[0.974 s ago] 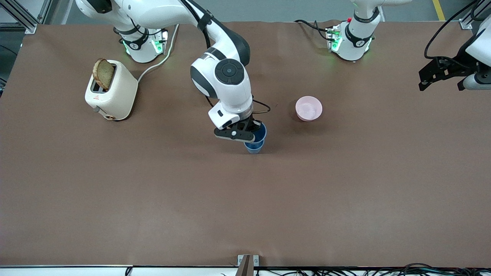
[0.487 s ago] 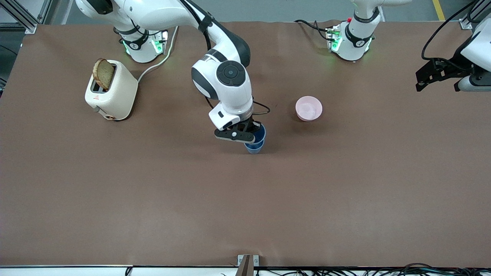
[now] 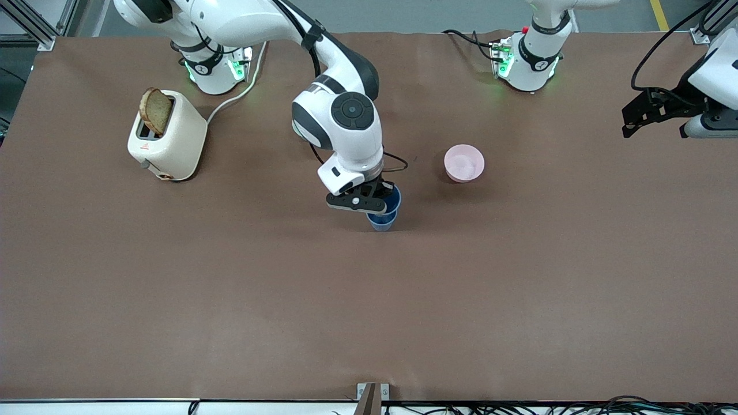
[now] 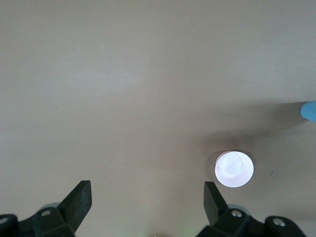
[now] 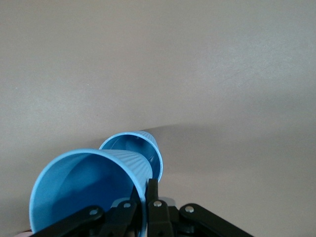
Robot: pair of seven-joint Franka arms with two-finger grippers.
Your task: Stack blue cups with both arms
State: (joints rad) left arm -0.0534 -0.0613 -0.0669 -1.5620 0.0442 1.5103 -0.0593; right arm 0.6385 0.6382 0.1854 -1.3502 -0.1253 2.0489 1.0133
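Observation:
My right gripper (image 3: 375, 203) is shut on the rim of a blue cup (image 3: 392, 199) and holds it tilted. Its lower end is at the mouth of the second blue cup (image 3: 381, 221), which stands on the brown table near its middle. In the right wrist view the fingers (image 5: 153, 192) pinch the held cup's (image 5: 84, 187) wall, and the standing cup (image 5: 136, 148) is just under it. My left gripper (image 3: 654, 120) is open and empty, in the air over the left arm's end of the table. It also shows in the left wrist view (image 4: 147, 197).
A pink bowl (image 3: 464, 163) sits beside the cups toward the left arm's end, and shows whitish in the left wrist view (image 4: 234, 169). A cream toaster (image 3: 170, 141) with a bread slice (image 3: 154, 110) stands near the right arm's base.
The right gripper with its cup has shifted slightly toward the left arm's end. The left gripper has drifted a little. The standing cup has not moved.

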